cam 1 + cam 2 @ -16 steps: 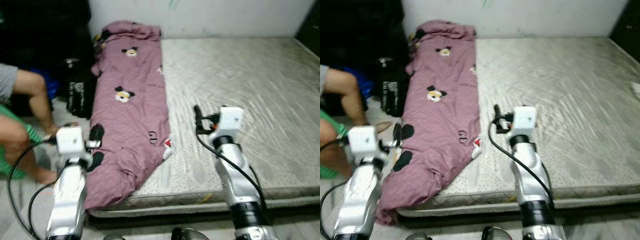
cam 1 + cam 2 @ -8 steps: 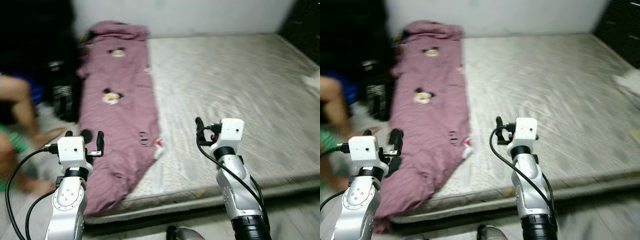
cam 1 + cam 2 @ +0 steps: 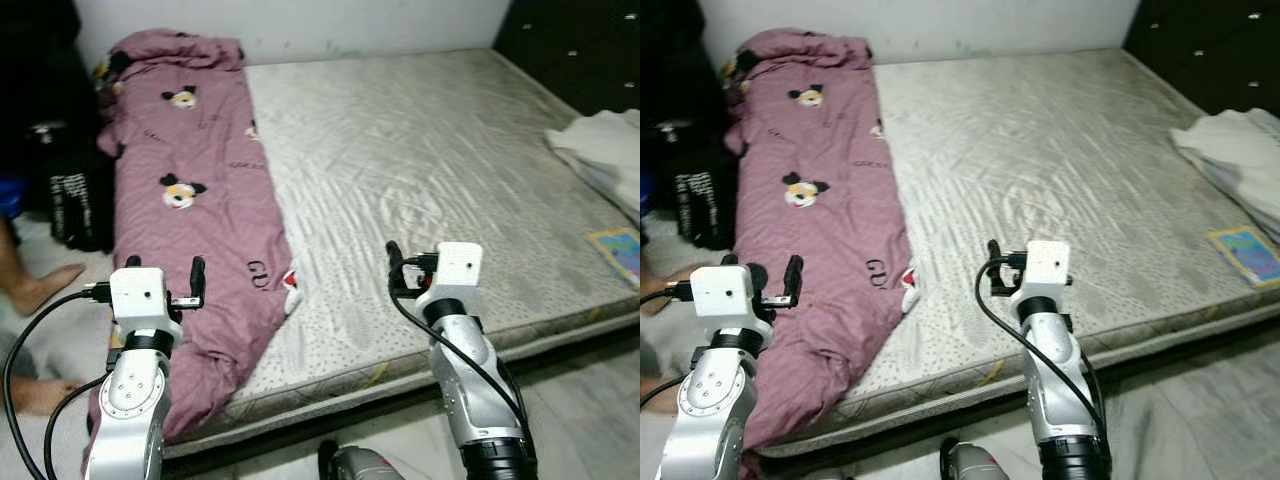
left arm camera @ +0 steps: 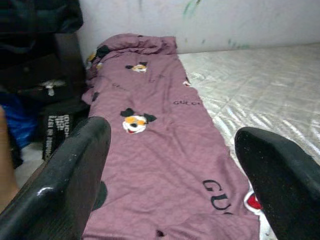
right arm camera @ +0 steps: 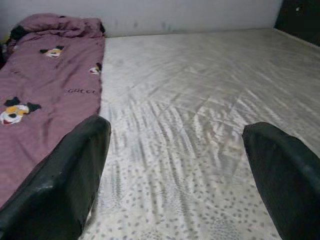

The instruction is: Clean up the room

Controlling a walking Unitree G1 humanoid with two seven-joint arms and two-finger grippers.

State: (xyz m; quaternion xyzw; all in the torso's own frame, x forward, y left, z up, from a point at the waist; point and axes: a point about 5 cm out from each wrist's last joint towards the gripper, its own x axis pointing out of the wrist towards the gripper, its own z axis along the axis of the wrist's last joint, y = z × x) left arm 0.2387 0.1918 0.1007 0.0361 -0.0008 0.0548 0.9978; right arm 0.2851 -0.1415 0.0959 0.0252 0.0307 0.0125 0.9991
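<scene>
Mauve cartoon-print quilt (image 3: 195, 200) lies bunched along the grey bare mattress (image 3: 420, 170), its near end drooping off the edge. Left claw (image 3: 165, 283) and right claw (image 3: 395, 270) hover spread, empty. A one-sided grab could drag it floorward. Since earlier, the view swung right, revealing white cloth (image 3: 605, 150).

Even, soft indoor light; head views slightly blurred, dark corners perhaps underexposed.

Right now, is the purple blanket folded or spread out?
Folded: the purple blanket lies in a long strip along the mattress edge, its near end drooping over the side.
</scene>
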